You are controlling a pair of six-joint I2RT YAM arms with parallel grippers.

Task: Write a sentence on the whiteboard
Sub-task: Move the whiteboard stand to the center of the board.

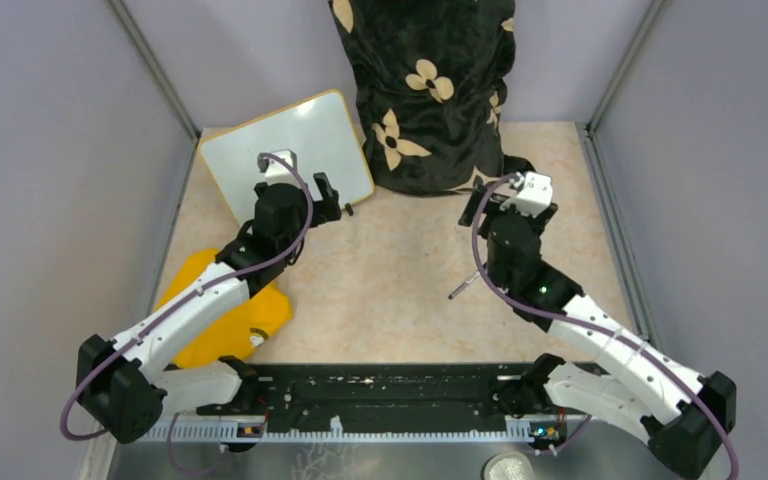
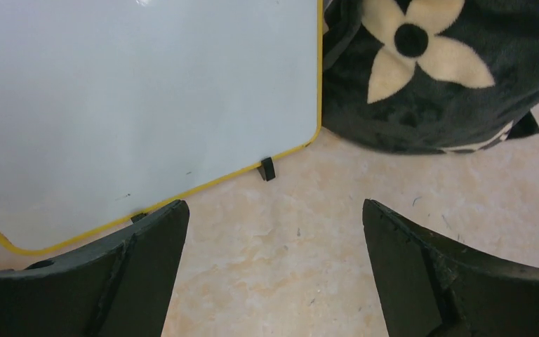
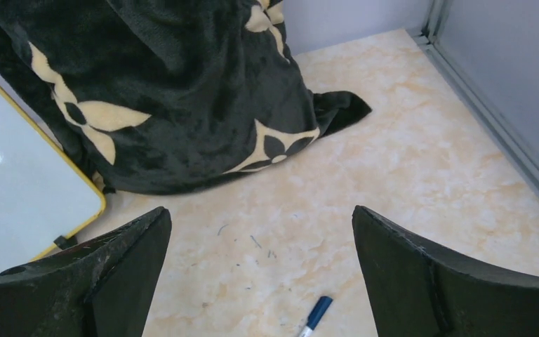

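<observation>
**Left of the flowered blanket (image 1: 425, 100) — a plain white whiteboard (image 1: 290, 150)**

Just beside the blanket's left edge, the whiteboard stands on its small black feet. The left gripper (image 2: 274, 203) hangs in front of the whiteboard, jaws spread wide and holding nothing. The right gripper (image 3: 259, 210), before the blanket's right side, is equally spread. A blue-capped marker (image 3: 317, 312) lies farther out from the blanket.

Top view: you look down from above, behind arm bases; far enough to take in whole bench (image 1: 400, 290). Left wrist view: you sit close, peering through left end effector (image 2: 274, 207) at whiteboard (image 2: 133, 105) lower edge. Right wrist view: through right end effector (image 3: 260, 210), close, facing flowered blanket (image 3: 168, 91). Wrist views share whiteboard corner, blanket; top view covers both.
</observation>
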